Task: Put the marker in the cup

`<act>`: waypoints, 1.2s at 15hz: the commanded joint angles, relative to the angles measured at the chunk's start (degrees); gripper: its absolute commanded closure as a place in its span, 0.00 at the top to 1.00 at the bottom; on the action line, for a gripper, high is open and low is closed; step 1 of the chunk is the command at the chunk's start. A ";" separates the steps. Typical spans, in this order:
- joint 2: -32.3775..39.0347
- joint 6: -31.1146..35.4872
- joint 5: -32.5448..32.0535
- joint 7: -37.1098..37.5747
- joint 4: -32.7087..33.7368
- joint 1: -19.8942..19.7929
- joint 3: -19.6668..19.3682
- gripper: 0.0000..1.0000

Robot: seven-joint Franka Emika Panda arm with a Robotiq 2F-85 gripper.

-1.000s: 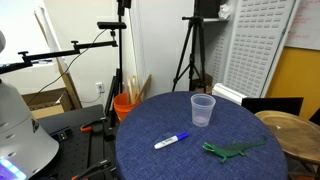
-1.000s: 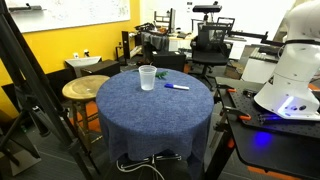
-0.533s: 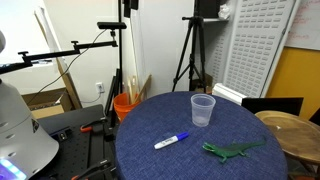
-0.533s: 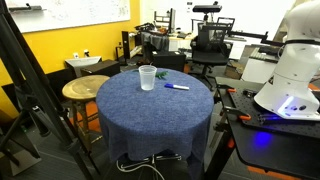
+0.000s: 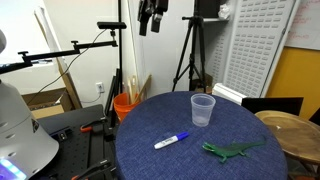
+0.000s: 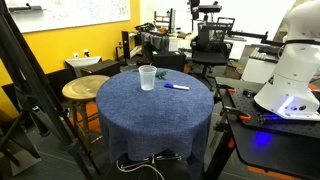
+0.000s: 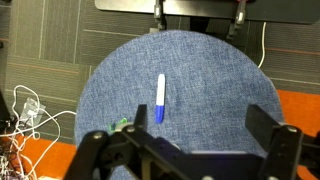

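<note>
Marker (image 7: 160, 98): at 11 o'clock from your gripper (image 7: 182, 140), well apart.
Long axis: 12 to 6, blue cap at 6.
Jaws: wide, empty.

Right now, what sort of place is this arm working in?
Probably a robotics lab or workshop: camera tripods stand behind the cloth-covered round table, and office chairs fill the background.
</note>
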 commanded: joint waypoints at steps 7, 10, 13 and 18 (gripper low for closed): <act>3.75 10.68 -5.71 -10.93 -7.64 -3.15 -5.29 1.00; 5.31 18.86 -6.60 -12.61 -11.75 -4.38 -6.88 1.00; 7.50 27.01 -6.74 -13.28 -15.33 -5.97 -8.48 1.00; 13.78 36.52 -6.98 -12.33 -16.83 -7.90 -9.82 1.00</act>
